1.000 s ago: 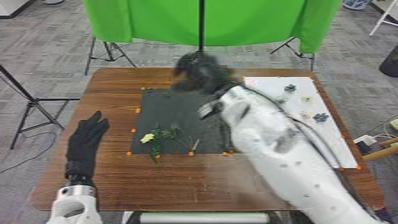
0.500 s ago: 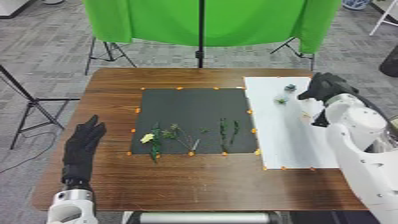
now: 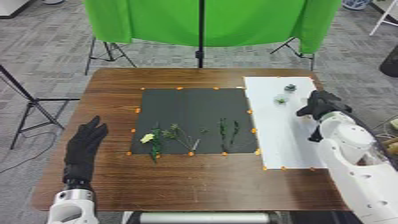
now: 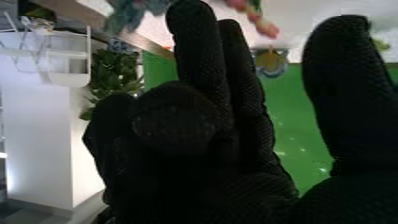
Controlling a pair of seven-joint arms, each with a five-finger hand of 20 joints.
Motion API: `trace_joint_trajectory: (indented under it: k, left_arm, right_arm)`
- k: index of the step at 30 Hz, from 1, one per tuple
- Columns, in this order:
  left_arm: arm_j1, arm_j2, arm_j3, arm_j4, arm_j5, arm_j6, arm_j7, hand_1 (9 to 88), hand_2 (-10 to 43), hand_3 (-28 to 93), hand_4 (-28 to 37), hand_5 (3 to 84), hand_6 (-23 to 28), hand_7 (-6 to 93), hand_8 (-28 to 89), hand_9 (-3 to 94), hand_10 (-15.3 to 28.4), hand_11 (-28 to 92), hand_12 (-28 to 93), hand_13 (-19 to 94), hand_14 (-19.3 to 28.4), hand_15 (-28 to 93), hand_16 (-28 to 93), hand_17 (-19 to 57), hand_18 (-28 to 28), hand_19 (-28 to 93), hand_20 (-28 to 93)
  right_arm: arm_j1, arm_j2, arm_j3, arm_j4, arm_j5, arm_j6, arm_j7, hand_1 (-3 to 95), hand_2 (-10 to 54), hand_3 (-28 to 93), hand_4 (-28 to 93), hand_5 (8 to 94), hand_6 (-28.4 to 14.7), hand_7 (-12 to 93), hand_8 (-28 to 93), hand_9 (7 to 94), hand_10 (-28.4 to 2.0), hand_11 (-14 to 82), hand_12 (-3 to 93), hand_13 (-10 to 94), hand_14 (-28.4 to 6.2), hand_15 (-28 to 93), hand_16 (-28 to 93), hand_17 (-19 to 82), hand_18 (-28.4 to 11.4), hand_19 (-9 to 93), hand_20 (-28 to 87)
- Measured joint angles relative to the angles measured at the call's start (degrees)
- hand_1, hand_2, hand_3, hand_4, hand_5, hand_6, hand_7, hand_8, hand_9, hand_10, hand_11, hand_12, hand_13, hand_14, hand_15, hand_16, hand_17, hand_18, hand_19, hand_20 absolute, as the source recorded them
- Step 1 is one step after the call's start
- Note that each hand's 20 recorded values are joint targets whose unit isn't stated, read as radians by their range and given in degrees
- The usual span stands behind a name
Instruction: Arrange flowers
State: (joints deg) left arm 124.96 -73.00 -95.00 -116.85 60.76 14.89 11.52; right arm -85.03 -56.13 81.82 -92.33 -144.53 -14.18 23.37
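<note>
The arranging is looking partly done: stems (image 3: pixel 223 135) and a yellow flower (image 3: pixel 148 137) are lying on the dark mat (image 3: pixel 182 110), while blooms (image 3: pixel 290 87) are awaiting placement on the white sheet (image 3: pixel 289 140). The right robot hand (image 3: pixel 323 104) is hovering there, partly open, holding nothing visible; the left robot hand (image 3: pixel 83 147) is hanging open.

Grey patterned carpet (image 3: pixel 53 47) surrounds the brown wooden worktop (image 3: pixel 209 195). Beyond its far edge hangs a bright green cloth (image 3: pixel 147 22), with a slim black pole (image 3: pixel 201 30) in front and 2 black stands, 1 near each far corner (image 3: pixel 108 52) (image 3: pixel 295 53). Off the left edge, a black tripod (image 3: pixel 34 102) stands near a thin cable (image 3: pixel 22 164). A blue-and-white pot (image 3: pixel 355 4) sits well past the far-right corner. The right wrist view has leafy greenery (image 4: pixel 114 72) beside a pale surface (image 4: pixel 40 135).
</note>
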Motion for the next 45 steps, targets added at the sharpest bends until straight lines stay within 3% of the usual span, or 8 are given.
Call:
trace_joint_trajectory:
  k: [4, 7, 12, 19, 28, 33, 38, 45]
  left_arm:
    - [0.1, 0.0, -0.02, -0.06, 0.05, -0.1, -0.21, 15.6, 3.7, 65, -28.3, 40.1, 4.4, 4.4, -6, 42.4, 11.6, 11, 12, 32, 13.9, 9, 4, 3.6, 12.1, 1, 19]
    - [0.1, -0.03, -0.04, -0.07, 0.12, -0.21, -0.41, 15.7, 3.5, 65, -28.3, 40.1, 4.4, 4.5, -6, 42.4, 11.7, 11, 12, 32, 14.0, 9, 4, 3.5, 12.1, 1, 19]
    - [0.2, -0.04, -0.1, -0.16, 0.2, -0.24, -0.59, 16.0, 3.3, 65, -28.3, 40.1, 4.5, 4.6, -6, 42.5, 11.7, 11, 12, 32, 13.9, 9, 4, 3.5, 12.1, 2, 19]
    - [0.4, 0.0, -0.18, -0.25, 0.2, -0.24, -0.59, 16.1, 3.2, 65, -28.3, 40.1, 4.5, 4.6, -6, 42.5, 11.6, 11, 12, 32, 14.0, 9, 4, 3.5, 12.2, 1, 19]
    - [0.5, 0.02, -0.25, -0.26, 0.0, -0.17, -0.37, 15.2, 4.4, 64, -28.3, 40.6, 5.8, 3.6, -6, 41.9, 11.7, 9, 10, 31, 13.9, 8, 3, 3.8, 12.3, 1, 19]
    - [0.2, -0.03, 0.08, -0.11, -0.44, -0.18, 0.1, 14.0, 12.4, 58, -28.3, 40.8, 6.5, 2.3, -6, 43.0, 11.8, 8, 8, 31, 13.6, 8, 2, 3.9, 12.0, 1, 18]
    - [-1.1, 0.0, 0.96, 0.25, -1.3, -0.07, 0.47, 21.8, 25.1, 36, -28.3, 41.8, 6.3, 3.6, -7, 45.5, 11.9, 9, 8, 32, 13.8, 9, 1, 4.1, 11.7, 1, 18]
    - [-1.2, 0.25, 1.68, -0.49, -3.13, 3.1, -0.25, 29.5, 36.2, 31, -28.2, 43.1, 6.2, 3.9, -7, 47.8, 12.3, 10, 8, 34, 14.0, 9, 1, 5.2, 11.6, 1, 18]
  right_arm:
    - [-0.7, -0.3, -0.2, 0.7, -0.4, 1.2, 0.0, 61.5, -9.5, 45, -8, 77.2, -4.0, 16, 12, 90.2, -10.8, 17.0, 34.2, 93, -2.0, 60, 34, 69, -9.8, 93, 58]
    - [-1.1, -0.3, -0.5, 1.0, -0.4, 3.9, -0.1, 64.3, -9.5, 49, -9, 79.5, -2.9, 18, 13, 92.8, -9.9, 17.3, 35.7, 94, -1.5, 60, 34, 71, -9.5, 93, 58]
    - [-2.1, -0.3, -1.4, 1.6, -0.6, 10.7, -1.3, 65.1, -9.5, 50, -9, 80.4, -3.0, 19, 14, 93.3, -9.7, 18.1, 36.1, 94, -1.2, 61, 33, 71, -9.5, 93, 58]
    - [-1.3, 1.5, -4.8, -2.1, 1.2, 13.8, -2.6, 64.5, -9.5, 51, -9, 80.9, -2.8, 19, 14, 93.4, -9.5, 18.5, 36.6, 94, -1.2, 62, 32, 71, -9.4, 93, 59]
    - [14.7, -1.9, -22.4, -2.0, 7.2, 16.9, -14.3, 62.5, -9.5, 54, -11, 80.5, -1.5, 20, 13, 93.2, -8.7, 18.6, 37.3, 94, -0.8, 61, 34, 70, -9.6, 93, 62]
    - [23.4, -12.0, -30.0, 6.6, 1.1, 14.7, -24.3, 62.0, -9.5, 54, -13, 80.1, -0.8, 21, 12, 92.8, -8.4, 18.9, 37.7, 93, -0.8, 61, 35, 69, -9.9, 93, 63]
    - [24.7, -23.5, -31.0, 12.6, -8.0, 9.4, -27.1, 61.7, -9.5, 54, -13, 79.6, -0.5, 22, 11, 92.5, -8.6, 19.1, 37.8, 93, -0.9, 62, 35, 69, -10.4, 93, 63]
    - [24.2, -33.0, -29.9, 19.3, -16.9, 7.1, -29.7, 60.8, -9.5, 55, -14, 78.9, 0.0, 23, 10, 91.9, -9.2, 19.3, 37.3, 92, -1.2, 63, 36, 68, -10.9, 93, 64]
